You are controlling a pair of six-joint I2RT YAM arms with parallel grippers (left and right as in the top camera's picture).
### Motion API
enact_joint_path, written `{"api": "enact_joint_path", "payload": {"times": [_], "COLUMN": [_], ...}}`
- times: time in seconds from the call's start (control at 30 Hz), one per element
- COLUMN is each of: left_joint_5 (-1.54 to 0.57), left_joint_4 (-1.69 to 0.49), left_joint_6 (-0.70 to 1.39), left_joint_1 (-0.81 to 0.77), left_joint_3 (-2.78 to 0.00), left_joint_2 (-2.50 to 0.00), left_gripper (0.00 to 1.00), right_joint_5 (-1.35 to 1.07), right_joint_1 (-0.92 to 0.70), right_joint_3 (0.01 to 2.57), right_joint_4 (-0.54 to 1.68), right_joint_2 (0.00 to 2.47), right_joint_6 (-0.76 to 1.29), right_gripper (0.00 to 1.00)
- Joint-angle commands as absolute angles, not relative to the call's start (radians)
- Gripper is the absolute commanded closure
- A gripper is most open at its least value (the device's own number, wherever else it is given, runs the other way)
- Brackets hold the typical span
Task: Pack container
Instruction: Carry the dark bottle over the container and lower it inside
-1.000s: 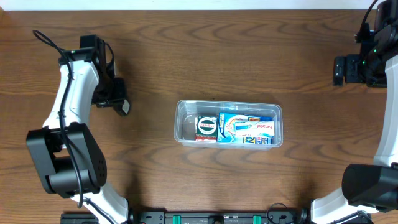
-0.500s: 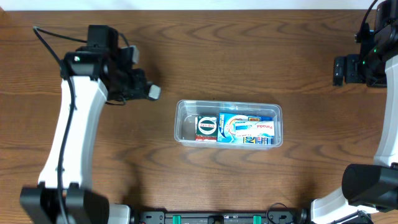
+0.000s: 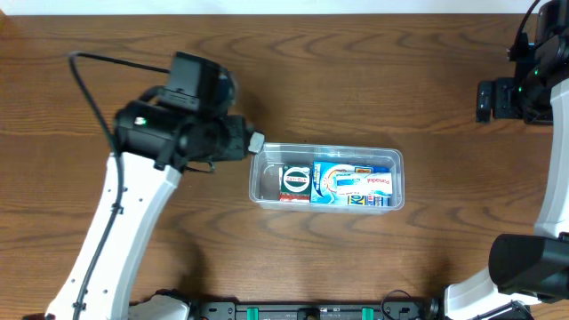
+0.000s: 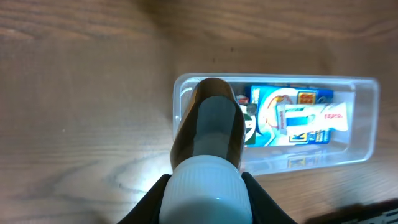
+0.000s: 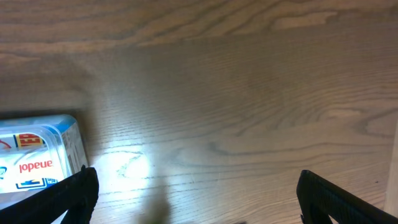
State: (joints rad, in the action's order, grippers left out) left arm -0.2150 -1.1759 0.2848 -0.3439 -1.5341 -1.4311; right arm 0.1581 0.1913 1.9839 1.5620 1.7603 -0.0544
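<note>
Container (image 3: 326,150), clear tub, sits mid-table (image 3: 267,258), long side running left to right. My left gripper (image 3: 240,142) at tub's upper-left corner, clamped on brown bottle (image 4: 210,127) with white cap. Inside tub: dark box with round logo (image 3: 295,182), then blue-and-white boxes (image 3: 354,184) beside it. My right gripper (image 5: 198,180) far right, well apart from tub, fingers spread wide, holding nothing.
</note>
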Motion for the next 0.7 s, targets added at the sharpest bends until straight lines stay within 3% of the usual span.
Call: {"api": "enact_joint_path", "payload": {"times": [0.0,0.67], "left_joint_5": [-0.097,0.084], "left_joint_4": [-1.182,-1.219], "left_joint_6": [0.356,0.596], "left_joint_1": [-0.406,-0.643], "left_joint_3": [-1.553,-1.532], "left_joint_2": [-1.454,-1.672], "left_gripper": [0.73,0.73], "right_joint_5": [0.168,0.168], "right_joint_1": [0.196,0.196], "right_joint_3": [1.995,1.995], "right_joint_4": [1.563,1.563], "right_joint_2": [1.745,1.745], "right_joint_6": [-0.042,-0.042], "right_gripper": [0.01,0.01]}}
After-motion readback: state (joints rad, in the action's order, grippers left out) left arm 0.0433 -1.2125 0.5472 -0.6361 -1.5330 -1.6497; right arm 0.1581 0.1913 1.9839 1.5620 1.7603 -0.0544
